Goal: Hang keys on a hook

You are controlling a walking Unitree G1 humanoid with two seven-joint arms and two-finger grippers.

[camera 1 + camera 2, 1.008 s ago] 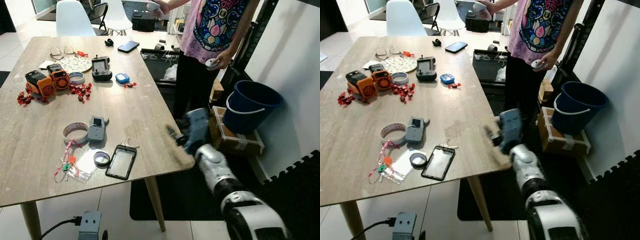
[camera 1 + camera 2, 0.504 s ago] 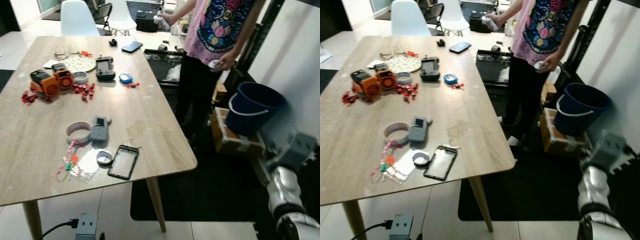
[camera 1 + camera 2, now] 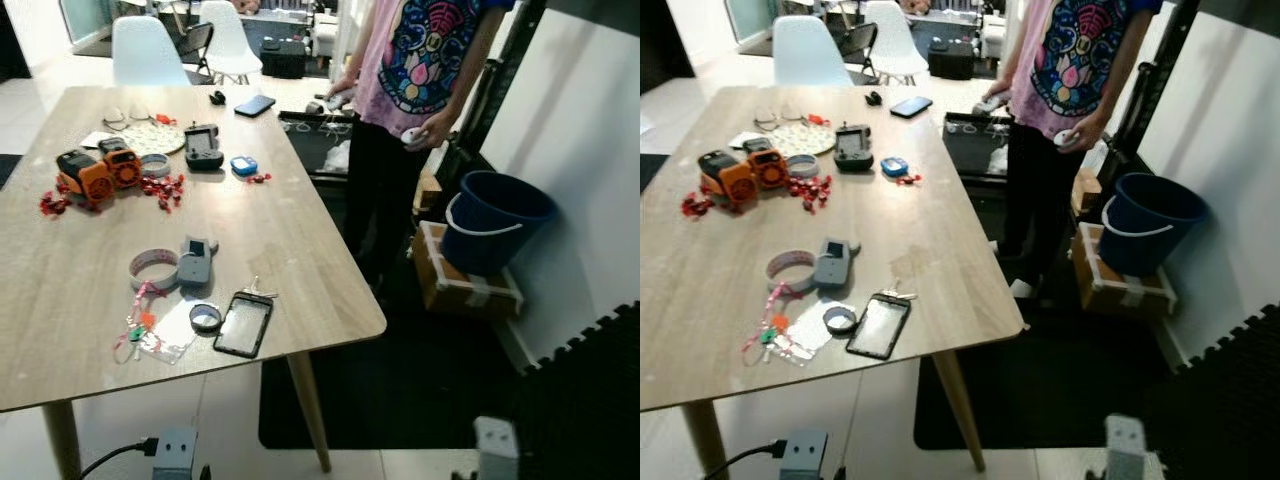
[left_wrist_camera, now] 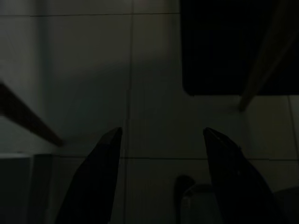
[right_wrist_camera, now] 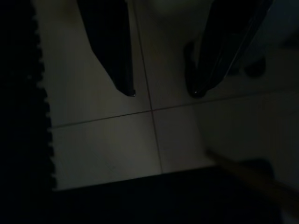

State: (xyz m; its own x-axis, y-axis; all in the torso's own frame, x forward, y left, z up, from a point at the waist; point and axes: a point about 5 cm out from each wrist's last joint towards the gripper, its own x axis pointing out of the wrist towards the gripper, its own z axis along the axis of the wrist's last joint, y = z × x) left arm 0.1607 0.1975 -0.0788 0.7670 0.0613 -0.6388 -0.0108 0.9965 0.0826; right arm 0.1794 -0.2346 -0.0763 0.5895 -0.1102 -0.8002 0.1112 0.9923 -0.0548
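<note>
step: pre-grasp, we haven't reached yet | keys (image 3: 133, 331) on table (image 3: 300, 230) beside phone (image 3: 243, 325) | left gripper (image 4: 161, 140) and right gripper (image 5: 161, 91) spread, empty, hanging over floor | next: reach, pinch lanyard

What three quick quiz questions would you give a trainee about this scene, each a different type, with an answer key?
1. True or false: the left gripper is holding the keys.
2. The blue bucket stands on: A a stool, B a cardboard box, C a shelf.
3. Fill in: the keys lie against the far end of the black ____.
Key: 1 false, its fingers are open and hold nothing; 2 B; 3 phone.
</note>
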